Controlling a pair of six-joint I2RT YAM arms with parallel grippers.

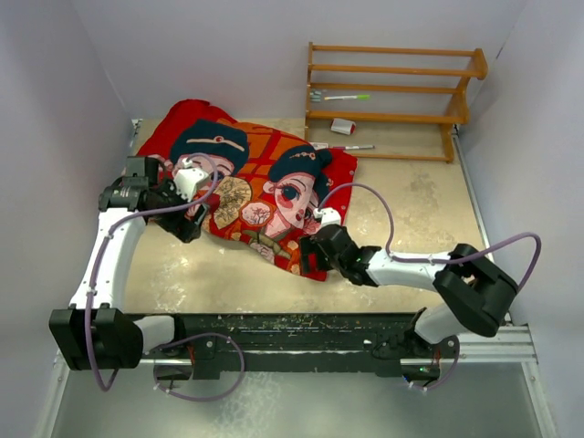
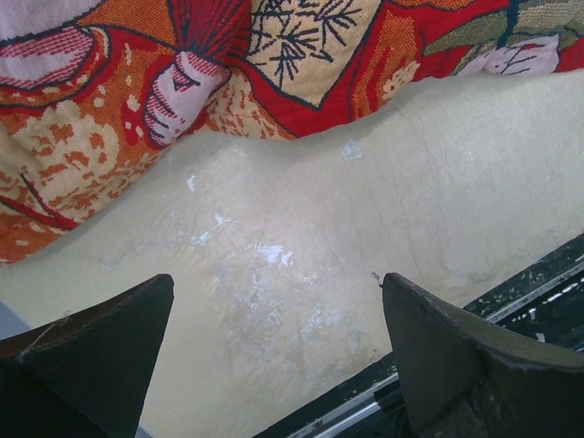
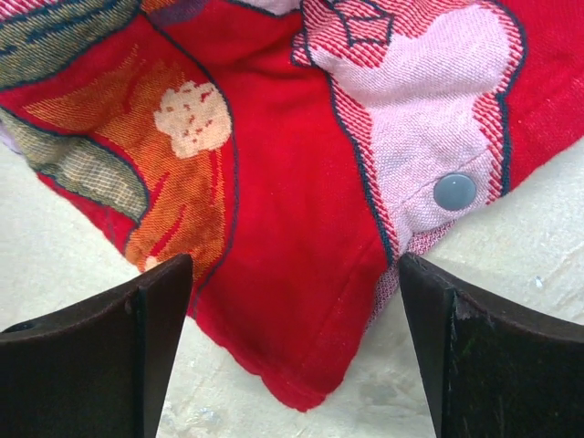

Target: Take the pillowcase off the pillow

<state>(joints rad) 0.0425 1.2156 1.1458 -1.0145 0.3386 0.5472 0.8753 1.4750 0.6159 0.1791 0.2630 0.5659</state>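
Pale grey walls close in a worn beige table (image 1: 411,219) on three sides, and a black rail (image 1: 301,333) runs along its near edge, where both arm bases are bolted. At the far right a wooden rack (image 1: 392,91) is placed against the wall. On its shelves a thin stick with a green end (image 1: 342,97) and a small white and red object (image 1: 343,126) are seen, and a pen-like thing (image 1: 351,147) lies just in front of it, close to the fabric.

The pillowcase (image 1: 265,187) is spread on the far left half of the table, printed side up, with its two girl figures facing the camera. It looks rounded and filled, but the pillow itself is hidden in all views.

The left gripper (image 2: 278,292) is held at the near left edge of the pillowcase with its fingers spread wide. Only bare table is seen between them, and the wavy fabric edge lies just beyond the tips.

The right gripper (image 3: 297,274) is held at the near right corner, fingers also spread wide and nothing pinched. The red corner lies between them, and a grey snap button (image 3: 454,191) is seen on a pink patch near the right finger. Whether the tips touch the fabric cannot be told.

Purple cables (image 1: 383,214) loop over both arms, clear of the pillowcase.
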